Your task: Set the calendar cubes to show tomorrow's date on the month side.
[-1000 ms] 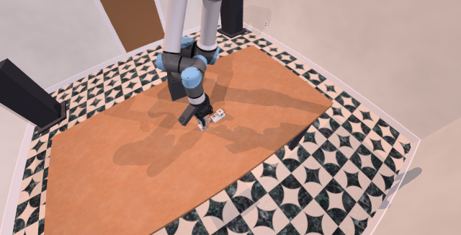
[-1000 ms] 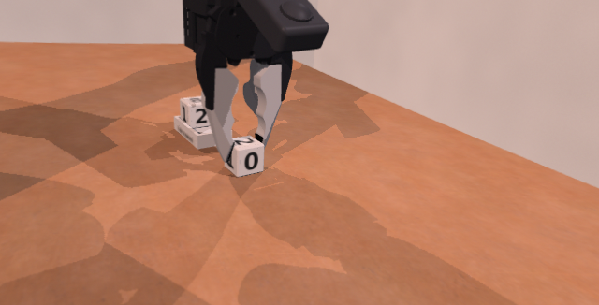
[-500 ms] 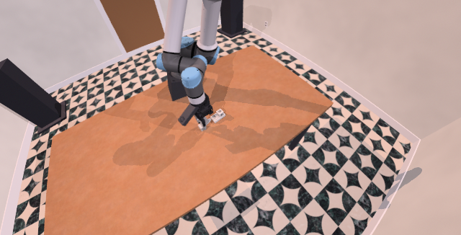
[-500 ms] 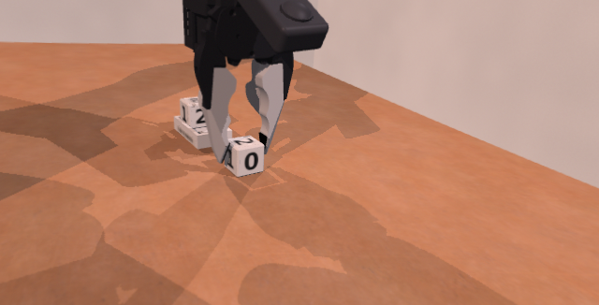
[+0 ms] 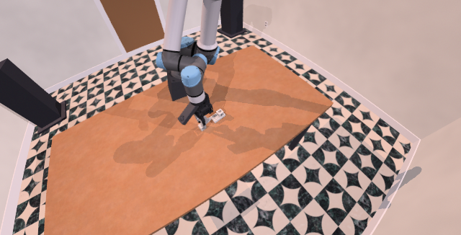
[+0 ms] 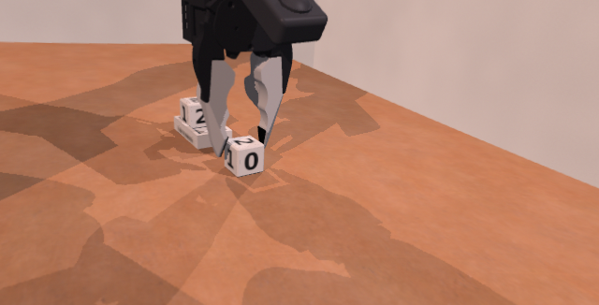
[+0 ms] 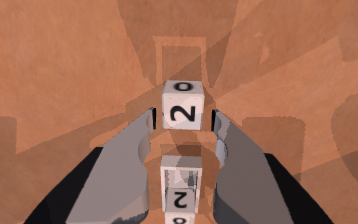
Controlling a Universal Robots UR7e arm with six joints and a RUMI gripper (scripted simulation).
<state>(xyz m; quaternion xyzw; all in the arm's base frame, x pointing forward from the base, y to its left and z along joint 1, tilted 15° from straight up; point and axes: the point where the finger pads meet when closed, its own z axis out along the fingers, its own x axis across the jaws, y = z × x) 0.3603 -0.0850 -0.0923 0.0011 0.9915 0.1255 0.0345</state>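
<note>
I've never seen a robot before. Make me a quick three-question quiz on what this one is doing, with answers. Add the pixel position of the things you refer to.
1. True or false: the white numbered cube outside the tray (image 6: pixel 244 156) (image 7: pixel 182 107) sits on the orange-brown tabletop (image 5: pixel 119 192) (image 6: pixel 421 230) (image 7: pixel 55 60).
2. Which digit faces up on it? A) 0 B) 2 C) 8
3. Fill in: the black-and-grey claw (image 6: pixel 241 145) (image 7: pixel 183 110) has its fingers on ____ sides of that cube, with gaps between.

Key: 1 true; 2 B; 3 opposite.

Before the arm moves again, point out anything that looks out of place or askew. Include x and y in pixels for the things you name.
One thing: a white numbered cube (image 6: pixel 244 157) (image 7: pixel 182 107) sits on the orange table (image 5: pixel 108 177) (image 6: pixel 421 254) (image 7: pixel 60 65), outside the white rectangular tray (image 6: pixel 201 140) (image 7: pixel 167 162), its top "2" turned sideways to its "0". The task wants both cubes in the tray. I see no damage.
</note>
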